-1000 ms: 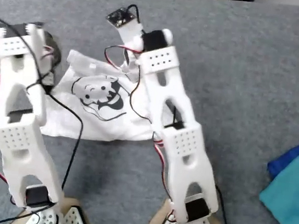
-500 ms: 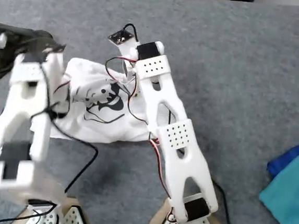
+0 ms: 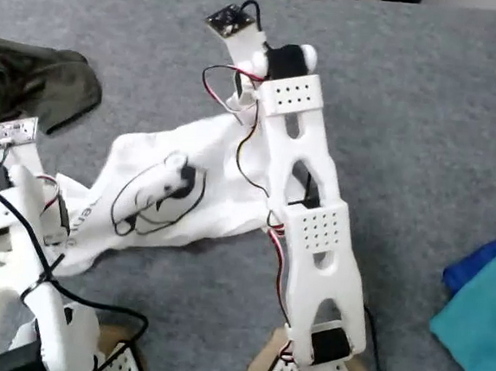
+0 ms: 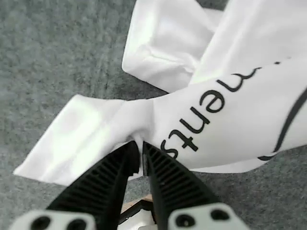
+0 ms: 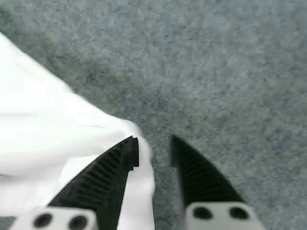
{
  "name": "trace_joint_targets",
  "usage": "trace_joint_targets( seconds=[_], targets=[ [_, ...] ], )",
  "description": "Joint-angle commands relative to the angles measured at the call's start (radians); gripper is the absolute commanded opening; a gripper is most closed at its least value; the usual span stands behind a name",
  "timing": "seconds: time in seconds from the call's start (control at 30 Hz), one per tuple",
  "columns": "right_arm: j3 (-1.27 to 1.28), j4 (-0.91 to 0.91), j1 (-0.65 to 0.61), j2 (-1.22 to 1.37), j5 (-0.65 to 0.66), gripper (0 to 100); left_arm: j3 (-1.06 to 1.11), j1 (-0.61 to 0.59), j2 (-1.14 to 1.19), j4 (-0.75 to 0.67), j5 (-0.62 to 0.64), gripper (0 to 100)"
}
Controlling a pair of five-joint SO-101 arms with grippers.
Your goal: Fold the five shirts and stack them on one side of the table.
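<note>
- The teal and blue cloth [image 3: 480, 314] at the worktop's [image 3: 410, 121] right edge is cut off, so I can't make out its shape.
- A dark green shirt [image 3: 30, 88] lies bunched at the left edge, partly cut off.
- My left gripper [image 4: 139, 151], near the front left corner, is clamped on a fold of the white shirt [image 3: 156, 190].
- My right arm stretches toward the far edge. The right gripper [image 5: 152, 146] has its jaws apart, with the shirt's edge against one finger.
- The worktop is grey and felt-like.
</note>
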Motion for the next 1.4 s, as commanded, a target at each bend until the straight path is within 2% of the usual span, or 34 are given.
trace_joint_targets(
  seconds=[0.0, 0.1, 0.3, 0.4, 0.53, 0.63, 0.73, 0.83, 1.0, 1.13, 1.27, 1.37],
  targets=[
    [0.001, -0.044, 0.019, -0.082, 0.032, 27.1, 0.018, -0.018, -0.030, -0.014, -0.006, 2],
    [-0.004, -0.051, 0.021, -0.088, 0.077, 29.6, 0.025, -0.025, -0.033, -0.009, -0.003, 2],
    [-0.004, 0.029, 0.033, -0.162, 0.149, 29.5, -0.040, -0.123, -0.038, -0.012, 0.000, 3],
    [0.271, 0.029, 0.067, -0.294, 0.250, 29.5, -0.104, -0.190, -0.038, -0.005, -0.002, 11],
    [0.705, 0.025, 0.053, -0.576, 0.253, 29.5, -0.138, -0.241, -0.038, -0.014, 0.000, 25],
    [0.969, 0.011, 0.004, -0.765, 0.247, 29.5, -0.127, -0.239, -0.038, -0.051, 0.025, 25],
    [1.168, -0.054, -0.058, -0.875, 0.160, 29.5, -0.120, -0.238, -0.031, -0.109, 0.074, 25],
    [1.285, -0.115, -0.122, -0.877, 0.035, 29.5, -0.103, -0.196, -0.027, -0.201, 0.143, 25],
    [1.307, -0.132, -0.232, -0.776, -0.242, 29.5, -0.003, -0.092, -0.028, -0.404, 0.298, 25],
    [1.256, -0.135, -0.291, -0.688, -0.384, 28.7, 0.049, -0.087, -0.028, -0.470, 0.353, 25],
    [1.171, -0.130, -0.315, -0.622, -0.494, 17.0, 0.087, -0.086, -0.028, -0.512, 0.353, 25],
    [1.130, -0.137, -0.315, -0.585, -0.520, 7.7, 0.091, -0.087, -0.028, -0.519, 0.353, 25]
  ],
)
